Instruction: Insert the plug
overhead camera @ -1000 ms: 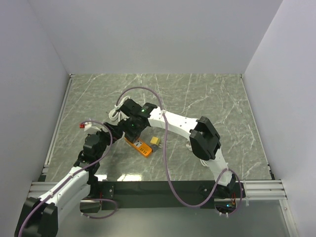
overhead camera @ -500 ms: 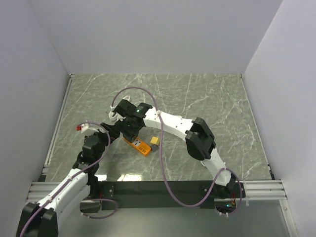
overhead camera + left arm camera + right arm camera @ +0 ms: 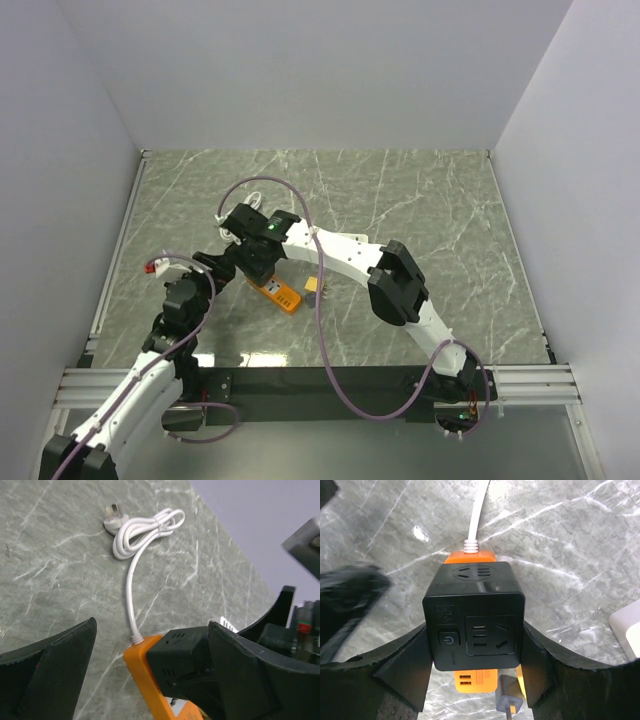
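Left of centre on the table (image 3: pixel 430 210), the right gripper (image 3: pixel 475 647) clamps the black cube plug (image 3: pixel 474 610) atop the orange power strip (image 3: pixel 142 662) (seating looks partial). The left gripper (image 3: pixel 152 630) gapes beside it. Next, probably, a square downward press.

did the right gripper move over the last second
yes, the right gripper, shut on the black cube adapter, has shifted left in the top view, along with the orange power strip and away from the tan block, which barely moved
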